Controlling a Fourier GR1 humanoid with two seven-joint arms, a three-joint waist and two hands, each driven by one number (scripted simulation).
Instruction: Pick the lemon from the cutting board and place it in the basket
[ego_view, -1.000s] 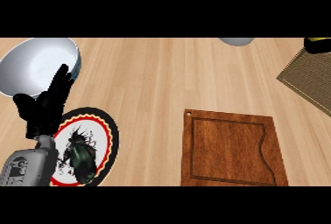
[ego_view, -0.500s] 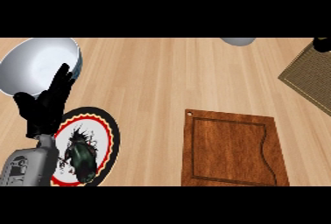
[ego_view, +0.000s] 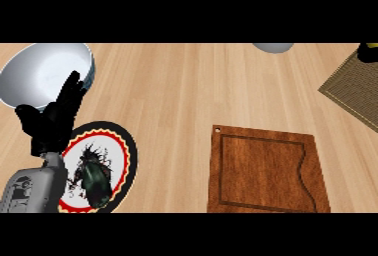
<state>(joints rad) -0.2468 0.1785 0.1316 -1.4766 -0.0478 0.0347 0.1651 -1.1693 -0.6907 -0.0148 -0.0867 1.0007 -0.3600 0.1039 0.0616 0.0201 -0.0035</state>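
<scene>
Since the cutting board (ego_view: 266, 172) sits bare, you're likely past picking; left hand (ego_view: 52, 120) rests fingers straight, lemon (ego_view: 368, 51) maybe by the basket (ego_view: 356, 90).

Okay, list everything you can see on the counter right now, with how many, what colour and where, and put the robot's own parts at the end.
cutting board: one, reddish-brown wood, lower right of centre, nothing on it.
basket: one, olive-brown woven, right edge, only a corner showing.
yellow thing: one, yellow, top right corner, mostly cut off; cannot tell what it is.
bowl: one, pale grey-white, upper left.
plate: one, black rim with red and white rings and a dark beetle picture, lower left, partly under the forearm.
grey object: one, grey, top edge right of centre, mostly cut off.
counter: light wood planks, under everything.
left hand: one, black, open, fingers straight up at left, over the bowl's rim; grey forearm below.
right hand: one, black, top right corner, mostly cut off, by the yellow thing.
</scene>
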